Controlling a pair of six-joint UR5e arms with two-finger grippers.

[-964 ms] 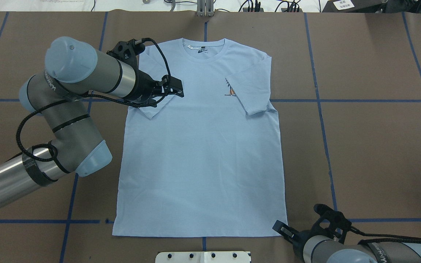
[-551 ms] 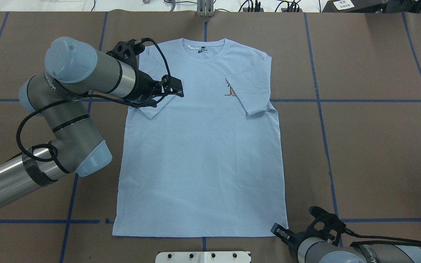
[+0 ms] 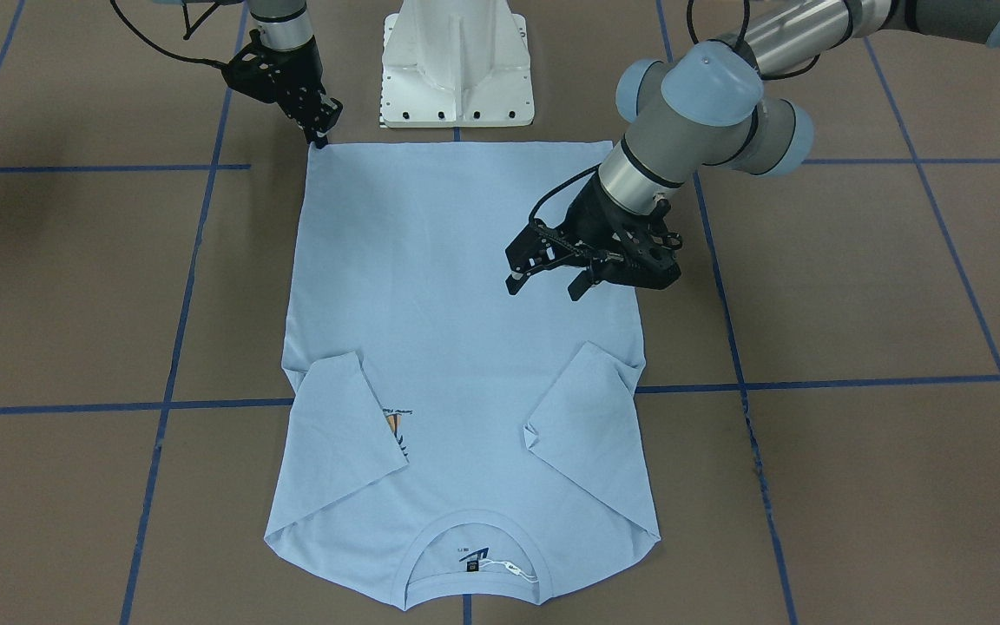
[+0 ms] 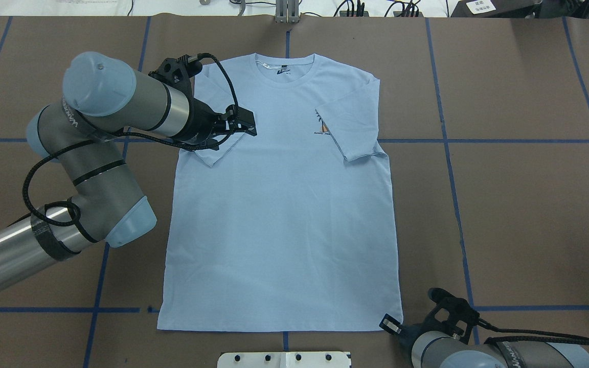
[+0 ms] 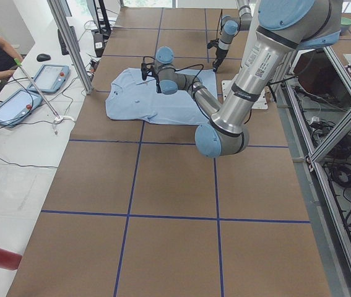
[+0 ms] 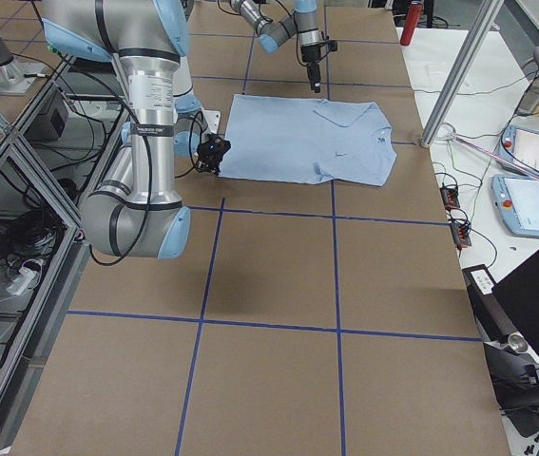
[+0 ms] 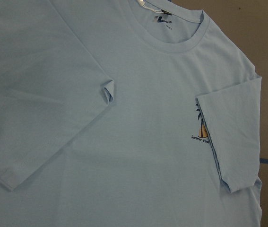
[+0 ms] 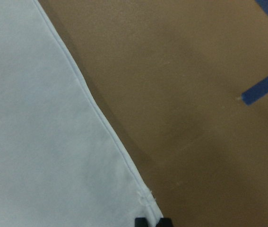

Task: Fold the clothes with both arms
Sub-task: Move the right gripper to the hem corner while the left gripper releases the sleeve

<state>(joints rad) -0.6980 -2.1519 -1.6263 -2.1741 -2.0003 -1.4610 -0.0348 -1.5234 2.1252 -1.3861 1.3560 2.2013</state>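
Right tool [image 4: 390, 324] edged nearer the shirt [image 4: 284, 214] hem corner by the table [image 4: 529, 214] robot-side edge, closing on the cloth; left tool [image 3: 545, 286] open above a tucked sleeve; shirt flat mid-table; probable next step: hem-to-collar fold, needing both hem corners gripped.

Our grey-silver jointed left arm [image 4: 120, 105] with light blue caps bends at the elbow and reaches out sideways. Its black two-finger left gripper [image 3: 545, 285] hangs low, tilted down and across, with its two fingers spread wide apart. Our grey-silver right arm [image 4: 458, 352] with light blue caps is pulled in close to us, and its black two-finger right gripper [image 3: 321, 139] points down with its fingertips [image 8: 141, 221] drawn close together.
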